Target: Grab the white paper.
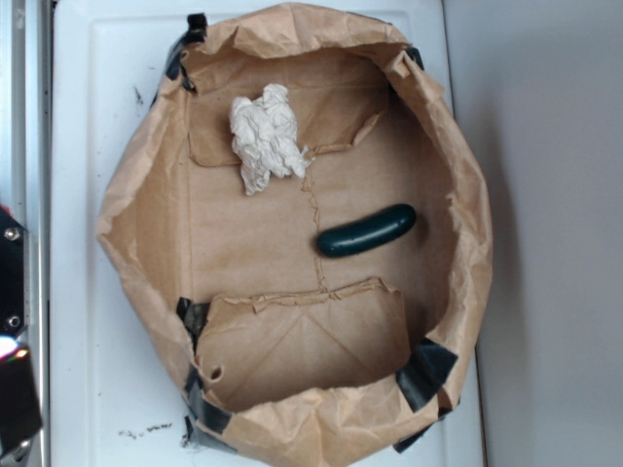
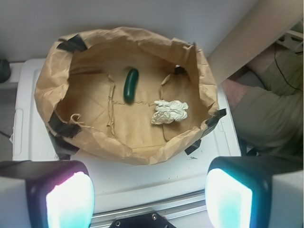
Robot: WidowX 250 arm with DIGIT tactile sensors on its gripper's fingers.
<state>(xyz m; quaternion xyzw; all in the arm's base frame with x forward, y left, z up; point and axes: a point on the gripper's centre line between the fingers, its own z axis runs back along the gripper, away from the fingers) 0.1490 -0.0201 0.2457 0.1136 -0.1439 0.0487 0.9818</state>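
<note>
The white paper [image 1: 265, 136] is a crumpled off-white wad lying on the floor of the opened brown paper bag [image 1: 146, 195], toward its far-left corner in the exterior view. The wrist view shows the wad [image 2: 170, 111] right of centre inside the bag [image 2: 52, 76]. My gripper [image 2: 149, 194] is open, well short of the bag and above the white surface. Its two fingers [image 2: 70, 199] stand wide apart with nothing between them. In the exterior view only dark parts of the arm [image 1: 12, 292] show at the left edge.
A dark green cucumber [image 1: 367, 231] lies in the bag, to the right of and nearer than the wad. The bag's rolled walls, held with black tape [image 1: 425, 372], stand on a white tabletop [image 1: 73, 146]. A person's legs are at the right.
</note>
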